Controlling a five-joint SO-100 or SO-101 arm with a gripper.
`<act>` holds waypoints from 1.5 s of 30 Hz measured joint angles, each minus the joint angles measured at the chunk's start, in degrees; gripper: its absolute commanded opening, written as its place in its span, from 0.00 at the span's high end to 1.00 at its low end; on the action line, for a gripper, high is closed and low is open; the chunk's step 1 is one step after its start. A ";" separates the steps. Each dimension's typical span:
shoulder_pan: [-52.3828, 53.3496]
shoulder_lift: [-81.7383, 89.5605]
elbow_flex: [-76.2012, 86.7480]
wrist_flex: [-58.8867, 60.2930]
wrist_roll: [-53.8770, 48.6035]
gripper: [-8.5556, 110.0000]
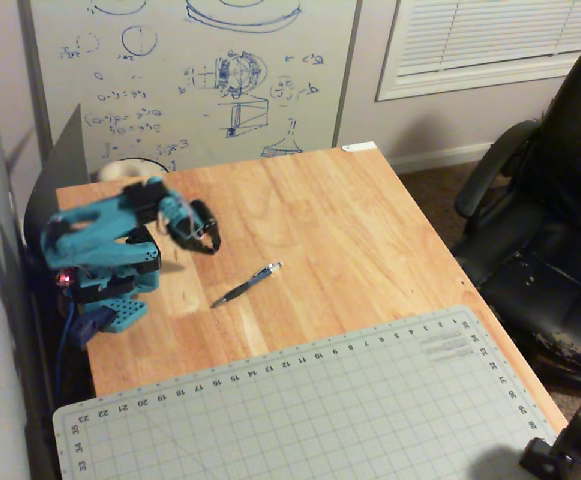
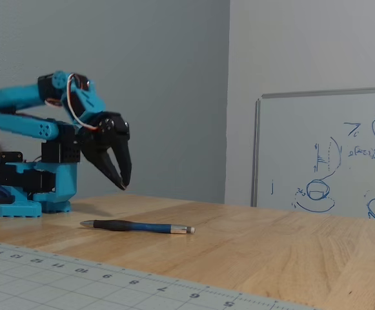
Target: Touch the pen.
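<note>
Fixed view: pen [image 2: 137, 227] below gripper [image 2: 121, 183].

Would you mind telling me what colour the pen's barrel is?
The pen has a dark blue barrel with a black grip and silvery tip, clearest in the low side-on fixed view.

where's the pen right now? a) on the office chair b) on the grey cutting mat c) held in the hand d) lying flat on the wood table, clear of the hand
d: the pen lies flat on the bare wood table, short of the cutting mat, and in a fixed view the hand hangs in the air above the tabletop, not touching the pen.
</note>
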 measured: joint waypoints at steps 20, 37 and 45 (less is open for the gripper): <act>9.84 -61.87 -39.90 -3.34 -11.07 0.92; 10.99 -68.99 -40.08 -12.30 -13.97 0.92; 10.90 -69.87 -40.08 -12.30 -13.97 0.92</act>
